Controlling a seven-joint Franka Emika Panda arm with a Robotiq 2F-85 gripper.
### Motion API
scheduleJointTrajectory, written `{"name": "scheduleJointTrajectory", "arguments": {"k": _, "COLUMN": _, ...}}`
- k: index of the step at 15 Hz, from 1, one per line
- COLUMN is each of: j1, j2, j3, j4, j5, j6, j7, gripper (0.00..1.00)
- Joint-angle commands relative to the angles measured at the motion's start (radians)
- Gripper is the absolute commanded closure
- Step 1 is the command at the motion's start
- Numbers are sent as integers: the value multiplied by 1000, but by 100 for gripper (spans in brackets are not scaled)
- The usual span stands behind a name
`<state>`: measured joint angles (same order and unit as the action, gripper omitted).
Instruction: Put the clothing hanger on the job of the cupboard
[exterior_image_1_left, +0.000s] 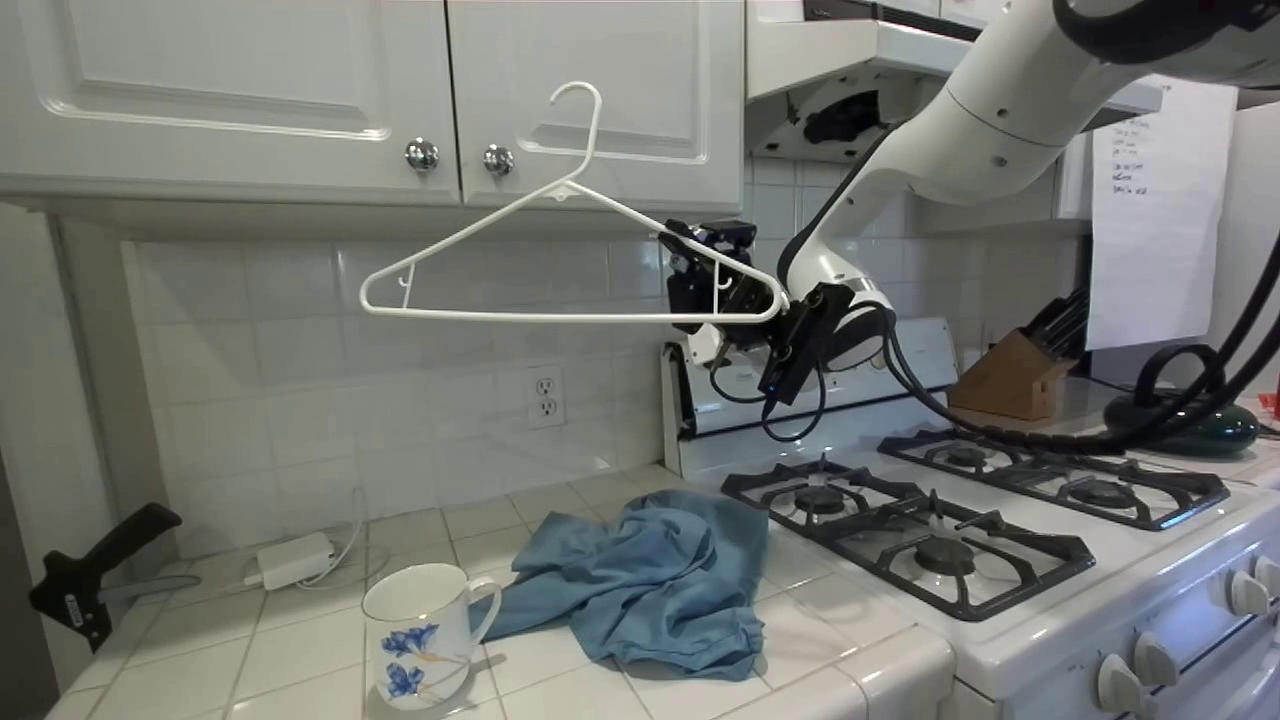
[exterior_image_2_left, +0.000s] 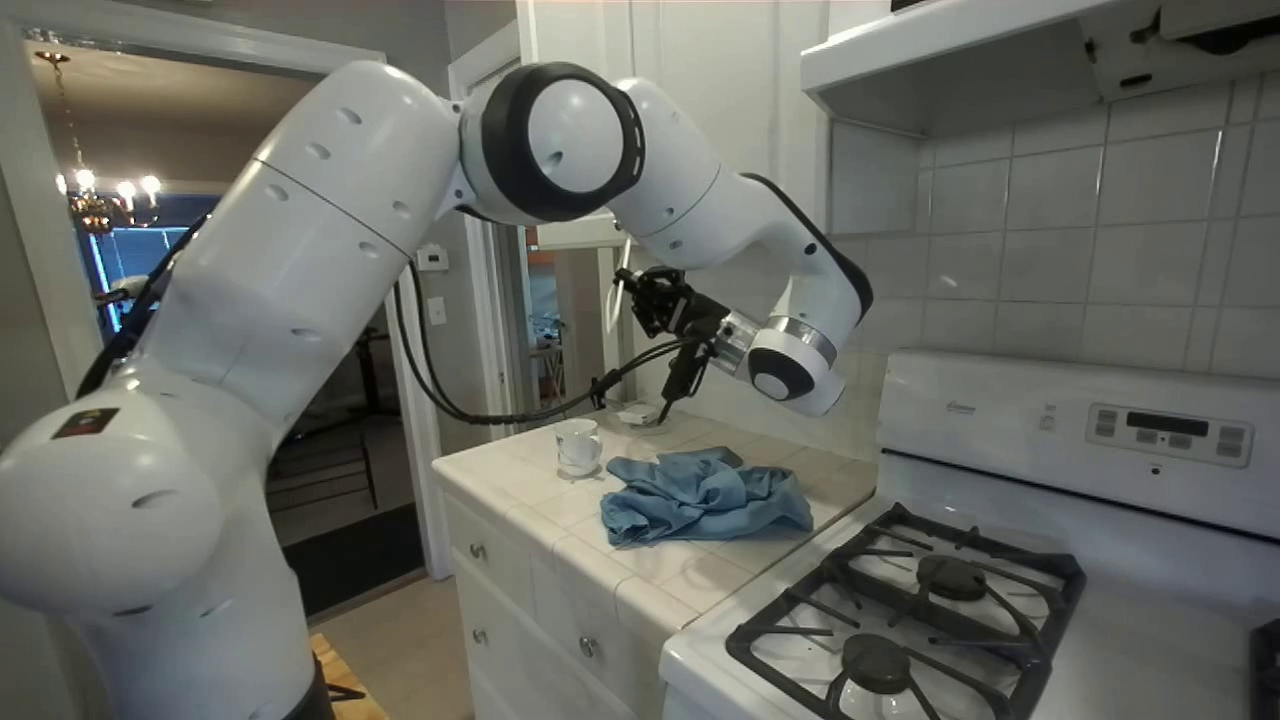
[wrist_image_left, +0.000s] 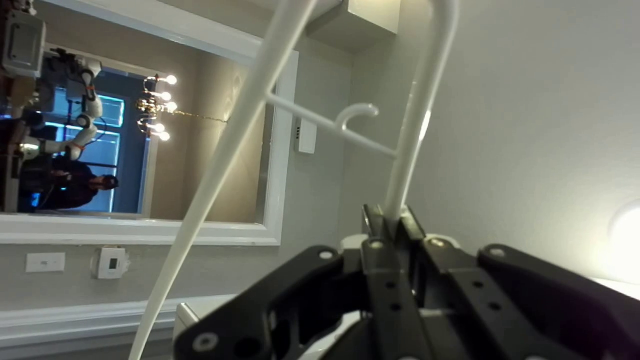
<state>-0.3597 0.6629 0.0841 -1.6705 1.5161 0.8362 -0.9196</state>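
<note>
White cupboard doors (exterior_image_1_left: 415, 80) are hanging over the counter (exterior_image_1_left: 300, 640); before them the claw (wrist_image_left: 391, 220) is holding the hanger (exterior_image_1_left: 566, 188) by one sloping side. I'm rooting for its hook (exterior_image_1_left: 597, 115) lining up over a knob (exterior_image_1_left: 498, 160) first, then lowering slowly.

Painted cupboard (exterior_image_1_left: 300, 60) smooth, satin-white, knobs (exterior_image_1_left: 422, 154) on cupboard mirror-bright metal, clothing hanger (exterior_image_1_left: 563, 187) in front of cupboard smooth, faintly glossy plastic by look, cloth (exterior_image_1_left: 660, 580) lower than cupboard matt, wrinkled, mug (exterior_image_1_left: 415, 640) lower than cupboard glazed, glossy, counter tile (exterior_image_1_left: 305, 638) likewise shiny, knife block (exterior_image_1_left: 1010, 380) wooden
</note>
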Motion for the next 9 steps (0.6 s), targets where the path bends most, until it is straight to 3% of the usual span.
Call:
{"name": "scheduleJointTrajectory", "arguments": {"k": 1, "j1": -37, "j2": 56, "j3": 50, "j4": 45, "j5": -30, "j6": 0, "j7": 5, "gripper": 98}}
{"name": "scheduleJointTrajectory", "arguments": {"k": 9, "j1": -89, "j2": 176, "j3": 168, "j4": 157, "j5": -34, "j6": 0, "j7": 100, "gripper": 98}}
